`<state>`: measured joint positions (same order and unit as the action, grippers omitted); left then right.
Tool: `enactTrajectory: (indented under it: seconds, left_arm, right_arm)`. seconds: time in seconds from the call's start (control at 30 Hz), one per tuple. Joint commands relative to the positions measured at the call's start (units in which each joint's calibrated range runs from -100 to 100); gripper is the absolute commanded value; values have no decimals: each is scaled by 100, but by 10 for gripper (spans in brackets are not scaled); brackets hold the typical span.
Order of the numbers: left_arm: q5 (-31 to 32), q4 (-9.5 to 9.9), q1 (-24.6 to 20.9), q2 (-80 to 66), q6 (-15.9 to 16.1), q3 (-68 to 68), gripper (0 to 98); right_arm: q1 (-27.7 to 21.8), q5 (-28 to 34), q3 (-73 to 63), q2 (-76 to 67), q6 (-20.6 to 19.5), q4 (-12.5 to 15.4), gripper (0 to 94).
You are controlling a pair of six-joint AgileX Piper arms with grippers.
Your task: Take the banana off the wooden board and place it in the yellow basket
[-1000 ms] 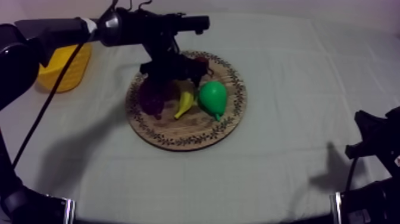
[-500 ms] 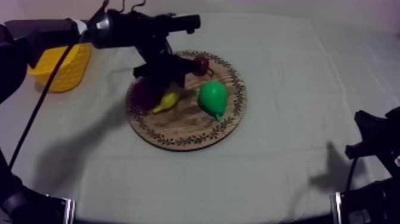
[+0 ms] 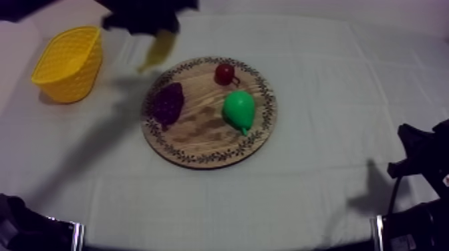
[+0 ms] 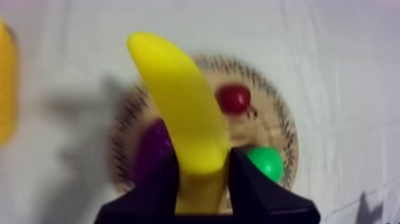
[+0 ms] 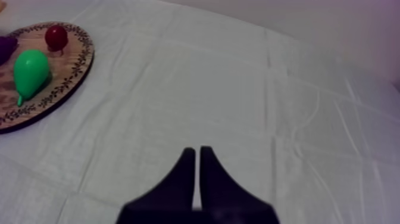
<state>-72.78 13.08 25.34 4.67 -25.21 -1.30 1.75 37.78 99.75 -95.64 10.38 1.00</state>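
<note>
My left gripper (image 4: 202, 170) squeezes the banana (image 4: 178, 101), up in the air off the wooden board (image 3: 200, 143), near the tabletop's far edge. Not done yet: carry it over the yellow basket (image 3: 67, 63) by the far left corner and let go. My right gripper (image 5: 197, 156) is closed on nothing.

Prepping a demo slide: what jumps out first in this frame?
The yellow banana, clamped in the black fingers of the left gripper, hangs over the cloth between the wooden board and the yellow basket. On the board lie a green pear, purple grapes and a small red fruit. The right gripper rests shut over bare cloth.
</note>
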Motion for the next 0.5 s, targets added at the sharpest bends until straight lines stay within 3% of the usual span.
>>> enactTrajectory:
  seconds: [0.0,0.23,0.47]
  left_arm:
    - [-150,62,-306,-985,233,30,166]
    - [-12,87,-1406,-1373,928,72,197]
    - [405,-56,-2312,-946,1449,160,216]
  right_arm:
    - [1,-12,2,-3,-5,0,4]
    - [1,-12,2,-3,-5,0,4]
    - [1,-12,2,-3,-5,0,4]
